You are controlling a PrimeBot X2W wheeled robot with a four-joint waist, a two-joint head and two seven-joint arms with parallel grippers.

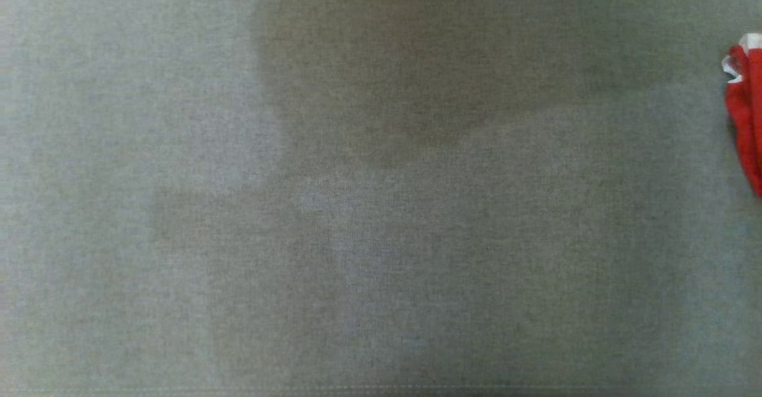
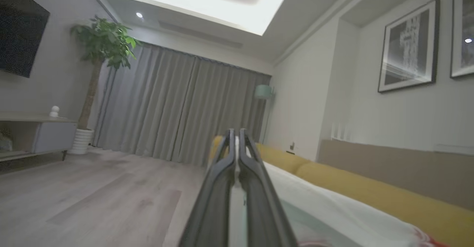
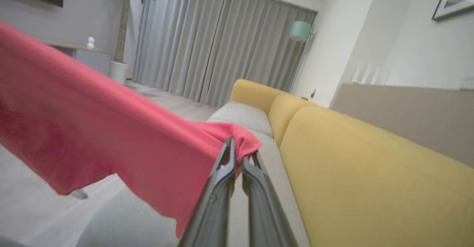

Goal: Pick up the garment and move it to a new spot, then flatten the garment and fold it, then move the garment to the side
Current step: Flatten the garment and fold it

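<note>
The garment (image 3: 111, 128) is a red cloth stretched in the air from the upper left of the right wrist view down to my right gripper (image 3: 237, 147), which is shut on a bunched corner of it. In the head view, a red fold of the garment (image 1: 747, 111) with white trim shows at the right edge of the grey surface (image 1: 357, 206). My left gripper (image 2: 236, 132) has its fingers pressed together and points out into the room. A pale sliver shows between its fingers, and I cannot tell whether that is cloth. Small red patches (image 2: 426, 236) show at that view's bottom right.
A yellow sofa back (image 3: 370, 165) runs along the right, with a grey seat (image 3: 240, 115) beside it. Beyond lie a wood floor (image 2: 92, 195), grey curtains (image 2: 177, 110), a potted plant (image 2: 100, 54) and a low cabinet (image 2: 37, 136).
</note>
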